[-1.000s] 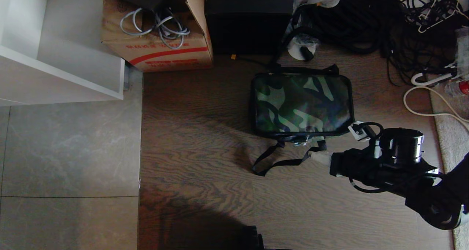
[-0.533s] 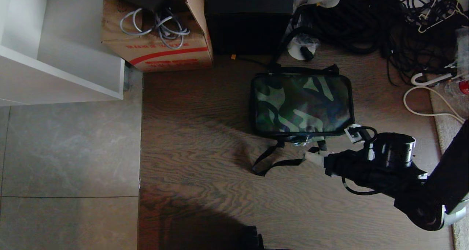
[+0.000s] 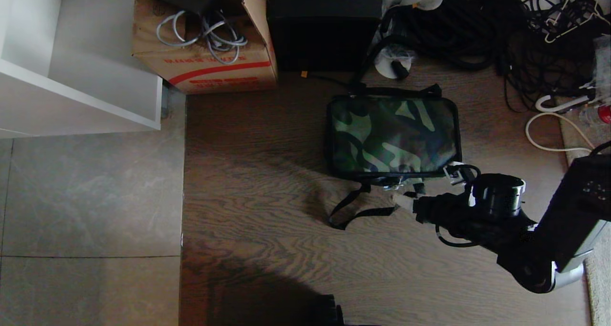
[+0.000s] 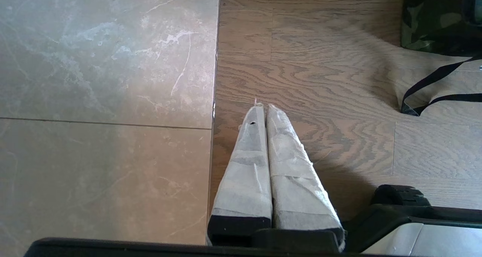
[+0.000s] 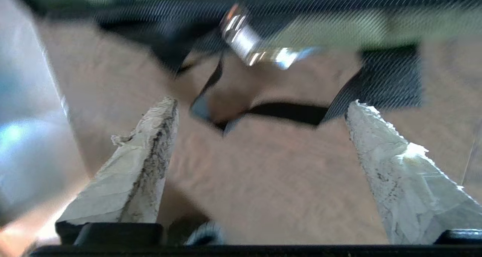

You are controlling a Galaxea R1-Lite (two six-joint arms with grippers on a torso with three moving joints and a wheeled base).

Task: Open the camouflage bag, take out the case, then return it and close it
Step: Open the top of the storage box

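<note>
My right pincer [image 5: 260,106] is wide open, near the soft, floppy camouflage bag [image 3: 392,136]; I should pinch its little zipper pull [image 5: 260,48].

The right arm [image 3: 563,230] is black, with a silver-grey shell at its elbow joint and a short metallic cylinder on the wrist. Thin black cables loop around that wrist beside a small white connector block. Both grippers carry tapered fingers [image 5: 143,166] wrapped in white, frayed, grey-smudged tape, mounted on black bases; the left gripper [image 4: 263,107] has a pale grey housing alongside.
</note>
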